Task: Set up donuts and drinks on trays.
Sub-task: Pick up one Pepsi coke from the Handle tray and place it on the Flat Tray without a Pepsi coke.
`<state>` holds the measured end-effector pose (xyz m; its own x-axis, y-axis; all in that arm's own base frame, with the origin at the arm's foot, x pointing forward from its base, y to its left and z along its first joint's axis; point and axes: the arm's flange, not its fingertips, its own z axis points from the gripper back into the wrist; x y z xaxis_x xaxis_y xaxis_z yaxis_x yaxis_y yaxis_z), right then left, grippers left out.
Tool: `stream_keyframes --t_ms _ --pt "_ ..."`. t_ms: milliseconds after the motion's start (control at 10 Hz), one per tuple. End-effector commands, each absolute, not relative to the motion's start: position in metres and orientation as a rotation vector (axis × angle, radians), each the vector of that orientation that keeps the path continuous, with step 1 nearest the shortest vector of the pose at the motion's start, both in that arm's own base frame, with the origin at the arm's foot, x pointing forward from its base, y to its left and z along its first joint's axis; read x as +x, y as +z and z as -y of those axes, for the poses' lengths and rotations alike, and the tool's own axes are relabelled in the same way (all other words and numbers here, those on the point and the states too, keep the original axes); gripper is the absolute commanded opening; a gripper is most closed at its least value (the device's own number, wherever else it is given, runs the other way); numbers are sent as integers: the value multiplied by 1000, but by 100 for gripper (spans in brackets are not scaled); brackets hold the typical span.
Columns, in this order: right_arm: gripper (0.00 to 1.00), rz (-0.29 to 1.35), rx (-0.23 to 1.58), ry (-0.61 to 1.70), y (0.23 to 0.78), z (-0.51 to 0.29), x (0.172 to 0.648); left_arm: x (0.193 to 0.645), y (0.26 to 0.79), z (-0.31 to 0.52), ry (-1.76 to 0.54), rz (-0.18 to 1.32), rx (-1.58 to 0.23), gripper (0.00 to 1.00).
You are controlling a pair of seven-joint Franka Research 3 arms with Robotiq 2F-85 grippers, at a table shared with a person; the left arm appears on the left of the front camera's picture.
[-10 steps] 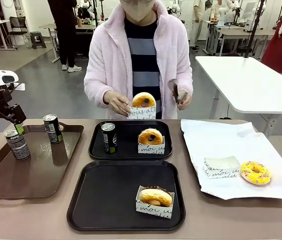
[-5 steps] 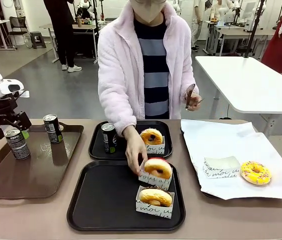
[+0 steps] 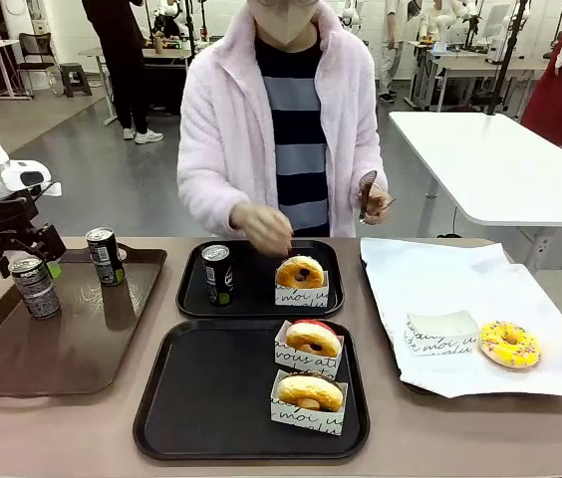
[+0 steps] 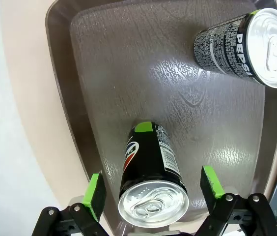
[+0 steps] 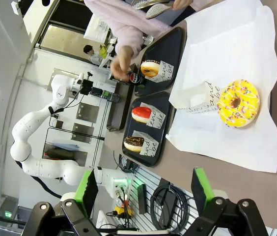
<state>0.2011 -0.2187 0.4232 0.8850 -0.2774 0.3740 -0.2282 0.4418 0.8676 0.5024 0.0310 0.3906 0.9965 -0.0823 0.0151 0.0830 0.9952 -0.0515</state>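
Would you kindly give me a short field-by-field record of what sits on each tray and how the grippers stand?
near black tray: red donut, chocolate donut, both in sleeves
far black tray: soda can, orange donut in sleeve
brown tray: green-marked can, second can
paper-lined tray: yellow donut, empty sleeve
left gripper: open, straddling green-marked can, not touching
right gripper: open, empty
person: one hand raised by far black tray, other hand holds tongs
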Motion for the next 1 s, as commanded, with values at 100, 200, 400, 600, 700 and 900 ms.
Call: stream_keyframes --t_ms 100,200,400,600,700,900 --pt "100 525 1140 -22 423 220 202 502 387 -32 -95 28 -57 62" --pt "100 525 1140 -22 423 220 202 502 388 -31 -94 19 -57 44" --pt "100 525 1140 -22 423 220 202 503 388 -32 -93 10 -60 0" --pt "100 525 1140 -22 423 220 202 500 386 -32 -91 8 -65 0" --pt "100 525 1140 -22 423 220 202 502 390 -32 -98 -1 -72 0" --pt "100 525 1140 -22 423 220 202 491 412 -32 -120 29 -95 1"
